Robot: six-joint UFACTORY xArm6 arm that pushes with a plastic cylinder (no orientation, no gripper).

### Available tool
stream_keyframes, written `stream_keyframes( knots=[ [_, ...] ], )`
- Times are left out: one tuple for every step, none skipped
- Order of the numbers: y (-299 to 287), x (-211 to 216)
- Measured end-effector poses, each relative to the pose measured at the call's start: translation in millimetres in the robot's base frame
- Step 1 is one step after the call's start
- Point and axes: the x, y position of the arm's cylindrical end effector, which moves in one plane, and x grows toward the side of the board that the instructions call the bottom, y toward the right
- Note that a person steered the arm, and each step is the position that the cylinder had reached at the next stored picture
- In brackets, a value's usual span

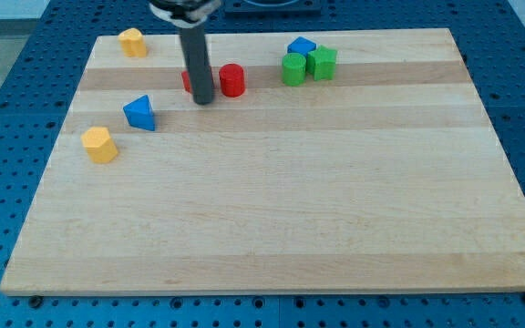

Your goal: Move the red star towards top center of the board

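A red block [187,81], mostly hidden behind my rod, sits near the view's top, left of centre; its shape cannot be made out. A red cylinder [232,80] stands just to its right. My tip [203,99] rests on the board right in front of the hidden red block, between it and the red cylinder, touching or nearly touching it.
A blue block [301,46], a green cylinder [293,69] and a green star [322,63] cluster at the top, right of centre. A yellow block [132,42] is at top left. A blue triangle [139,113] and a yellow block [99,144] lie at left.
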Motion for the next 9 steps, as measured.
stream_keyframes(
  knots=[
    [-18.5,-9.8],
    [-24.1,5.2],
    [-48.7,-7.4],
    [-22.2,-67.5],
    [6.1,-110.2],
    [-16.0,-98.5],
    [-31.1,-61.0],
    [-17.9,-37.6],
    [38.4,-46.0]
  ],
)
